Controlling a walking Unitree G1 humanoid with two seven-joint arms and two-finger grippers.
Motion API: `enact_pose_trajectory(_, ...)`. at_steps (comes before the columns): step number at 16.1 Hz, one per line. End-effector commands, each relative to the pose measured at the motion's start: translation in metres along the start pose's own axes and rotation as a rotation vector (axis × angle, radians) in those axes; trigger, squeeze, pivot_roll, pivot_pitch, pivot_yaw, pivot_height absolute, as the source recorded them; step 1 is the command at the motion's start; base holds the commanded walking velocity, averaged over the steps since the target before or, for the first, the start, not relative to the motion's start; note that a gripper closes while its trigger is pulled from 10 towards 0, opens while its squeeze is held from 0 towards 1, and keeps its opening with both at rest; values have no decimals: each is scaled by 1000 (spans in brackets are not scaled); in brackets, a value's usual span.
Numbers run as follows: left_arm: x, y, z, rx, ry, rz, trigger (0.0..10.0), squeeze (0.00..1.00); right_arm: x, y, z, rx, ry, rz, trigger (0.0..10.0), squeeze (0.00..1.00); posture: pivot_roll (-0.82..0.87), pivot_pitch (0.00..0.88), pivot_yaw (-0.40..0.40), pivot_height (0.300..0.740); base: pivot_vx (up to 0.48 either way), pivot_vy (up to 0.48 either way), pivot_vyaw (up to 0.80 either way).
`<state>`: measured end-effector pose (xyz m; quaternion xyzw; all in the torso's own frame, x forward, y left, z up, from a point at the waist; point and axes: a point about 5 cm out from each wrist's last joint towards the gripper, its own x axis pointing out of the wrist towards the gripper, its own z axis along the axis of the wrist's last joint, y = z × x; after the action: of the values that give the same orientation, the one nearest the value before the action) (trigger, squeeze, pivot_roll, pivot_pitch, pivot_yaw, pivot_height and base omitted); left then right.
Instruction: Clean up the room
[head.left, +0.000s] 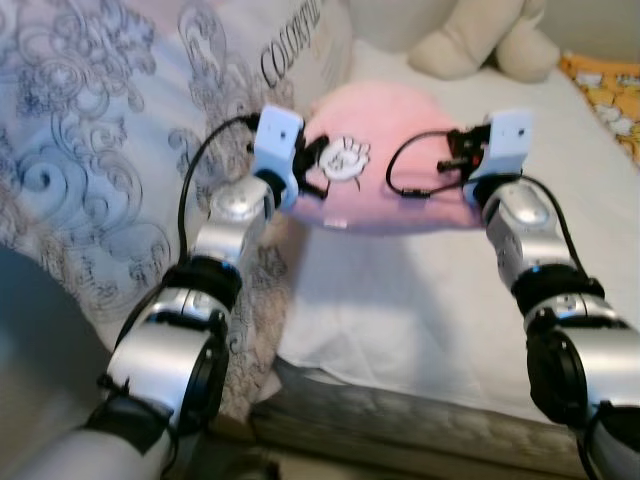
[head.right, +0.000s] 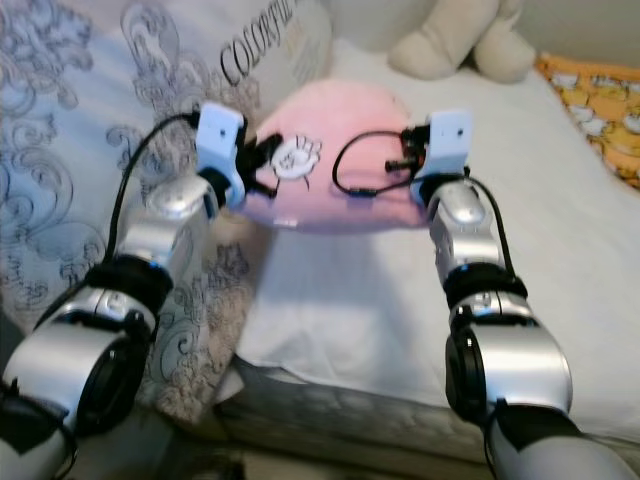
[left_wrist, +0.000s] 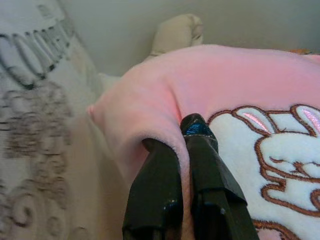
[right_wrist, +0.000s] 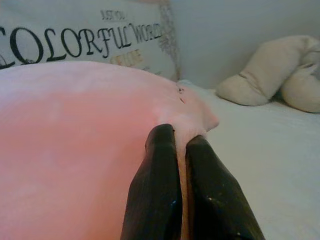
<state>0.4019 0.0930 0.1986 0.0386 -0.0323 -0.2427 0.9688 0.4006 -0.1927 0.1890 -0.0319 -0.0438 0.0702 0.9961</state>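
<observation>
A square pink plush pillow (head.left: 385, 150) with an embroidered white rabbit (head.left: 345, 158) hangs just above the white bed sheet (head.left: 400, 300), casting a shadow on it. My left gripper (left_wrist: 182, 145) is shut on the pillow's left edge, pink fabric pinched between its black fingers (left_wrist: 155, 190). At the pillow's right edge my right gripper (right_wrist: 181, 142) is shut on a corner of the pink fabric. Both silver arms reach forward over the bed, the left (head.left: 235, 215) and the right (head.left: 520, 225).
A white pillow printed with black letters (head.left: 295, 40) leans behind the pink one. A grey-patterned quilt (head.left: 90, 150) covers the bed's left side. A beige plush toy (head.left: 480, 40) lies at the back, an orange patterned cloth (head.left: 610, 90) at far right.
</observation>
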Motion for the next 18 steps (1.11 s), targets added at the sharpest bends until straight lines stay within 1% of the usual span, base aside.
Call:
enact_pose_trajectory(1, -2, 13, 5, 14, -15, 60, 0, 0, 1, 0, -1, -14, 6, 2, 0, 0, 21, 17, 9, 724, 480, 0, 0)
enact_pose_trajectory(2, -2, 14, 2, 24, 0, 84, 2314, 0, 0, 5, -9, -36, 58, 43, 3647, 0, 11, 31, 19, 724, 0, 0, 0)
enact_pose_trajectory(3, -2, 15, -3, 41, 29, 121, 10000, 0, -2, 12, -19, -40, 121, 109, 10000, 0, 0, 58, 25, 724, 0, 0, 0)
enact_pose_trajectory(4, -3, 14, -8, 32, 42, 141, 10000, 0, -3, 16, -26, -51, 162, 155, 10000, 0, 2, 71, 25, 724, 0, 0, 0)
enact_pose_trajectory(6, -5, 10, -19, 22, 61, 170, 10000, 0, -6, 14, -34, -99, 225, 172, 10000, 0, 8, 104, 12, 724, 0, 0, 0)
enact_pose_trajectory(8, -7, 9, -24, 5, 68, 191, 10000, 0, -9, 15, -38, -138, 252, 200, 10000, 0, 12, 119, 2, 724, 0, 0, 0)
enact_pose_trajectory(9, -9, 6, -33, -17, 81, 219, 10000, 0, -12, 14, -45, -160, 292, 221, 10000, 0, 18, 138, -8, 724, 0, 0, 0)
enact_pose_trajectory(11, -10, 3, -36, -25, 73, 232, 10000, 0, -14, 12, -48, -161, 312, 226, 10000, 0, 21, 155, -17, 724, 0, 0, 0)
enact_pose_trajectory(13, -11, 0, -38, -24, 63, 236, 10000, 0, -15, 11, -49, -186, 320, 240, 10000, 0, 22, 162, -22, 724, 0, 0, 0)
enact_pose_trajectory(14, -12, -6, -42, -29, 59, 229, 10000, 0, -18, 11, -53, -238, 340, 269, 10000, 0, 20, 164, -23, 724, 0, 0, 0)
enact_pose_trajectory(15, -12, -8, -43, -30, 61, 225, 10000, 0, -19, 10, -54, -242, 345, 272, 10000, 0, 20, 164, -23, 724, 0, 0, 0)
enact_pose_trajectory(16, -15, -13, -51, -45, 78, 221, 10000, 0, -22, 6, -57, -271, 362, 276, 10000, 0, 19, 167, -25, 724, 0, 0, 0)
enact_pose_trajectory(17, -17, -23, -62, -76, 104, 210, 10000, 0, -26, 2, -62, -311, 388, 285, 10000, 0, 19, 167, -25, 724, 0, 0, 0)
enact_pose_trajectory(18, -18, -31, -67, -96, 115, 201, 10000, 0, -28, -1, -64, -323, 402, 291, 10000, 0, 14, 172, -27, 724, 0, 0, 0)
